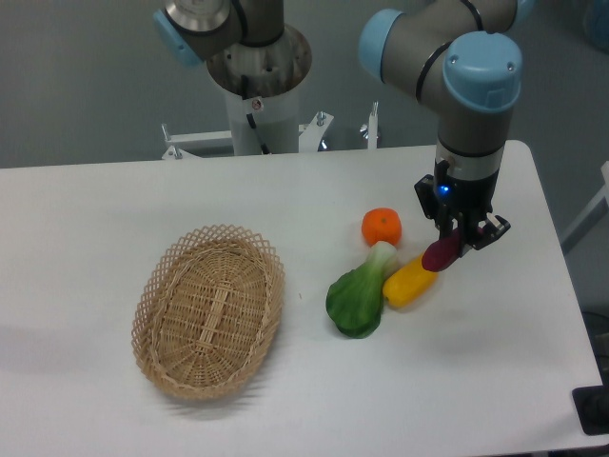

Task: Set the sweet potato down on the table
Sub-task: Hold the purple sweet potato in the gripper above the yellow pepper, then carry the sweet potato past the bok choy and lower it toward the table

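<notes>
Holding the sweet potato (441,253) pinched in my closed hand (461,243), well above the counter (86,219) beside the yellow squash (409,282), ready for setting down.

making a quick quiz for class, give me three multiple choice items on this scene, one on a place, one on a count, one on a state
1. Where is the orange fruit?
A. in the basket
B. on the table beside the bok choy
C. in the gripper

2. How many things lie in the wicker basket?
A. none
B. one
C. three

3. What is the gripper doing?
A. open and bare
B. shut on the sweet potato
C. shut on the basket rim

Answers:
1 B, it sits on the white table just above the bok choy.
2 A, only bare weave shows.
3 B, the fingers clasp the sweet potato above the yellow vegetable.
</notes>
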{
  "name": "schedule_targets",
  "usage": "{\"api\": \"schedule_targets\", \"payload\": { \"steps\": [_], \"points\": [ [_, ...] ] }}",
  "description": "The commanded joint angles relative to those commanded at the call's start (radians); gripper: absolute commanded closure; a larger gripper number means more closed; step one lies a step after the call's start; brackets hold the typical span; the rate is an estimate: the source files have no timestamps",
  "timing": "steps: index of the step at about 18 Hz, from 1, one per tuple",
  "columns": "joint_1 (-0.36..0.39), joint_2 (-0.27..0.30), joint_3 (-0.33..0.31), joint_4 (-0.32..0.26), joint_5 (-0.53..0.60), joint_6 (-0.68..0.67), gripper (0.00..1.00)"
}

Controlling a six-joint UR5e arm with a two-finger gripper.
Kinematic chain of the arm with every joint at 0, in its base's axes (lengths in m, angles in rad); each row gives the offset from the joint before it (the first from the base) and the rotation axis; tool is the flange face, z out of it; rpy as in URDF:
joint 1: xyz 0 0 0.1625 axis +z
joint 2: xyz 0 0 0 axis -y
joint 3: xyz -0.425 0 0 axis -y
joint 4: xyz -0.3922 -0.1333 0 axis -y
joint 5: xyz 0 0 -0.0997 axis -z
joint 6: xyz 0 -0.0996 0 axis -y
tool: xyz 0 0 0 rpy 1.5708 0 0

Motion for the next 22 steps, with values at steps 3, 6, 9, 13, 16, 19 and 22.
{"api": "schedule_targets", "payload": {
  "steps": [3, 6, 9, 13, 16, 19, 22],
  "points": [
    [-0.003, 0.000, -0.002, 0.002, 0.003, -0.002, 0.75],
    [-0.005, 0.000, -0.005, 0.003, -0.002, -0.003, 0.75],
    [-0.009, -0.002, -0.011, 0.008, -0.005, -0.053, 0.75],
    [-0.035, -0.020, -0.014, 0.034, -0.003, -0.127, 0.75],
    [-0.077, -0.054, -0.014, 0.087, -0.003, -0.239, 0.75],
    [-0.130, -0.104, -0.017, 0.179, 0.005, -0.337, 0.75],
    [-0.163, -0.161, -0.017, 0.294, 0.011, -0.380, 0.75]
  ]
}}
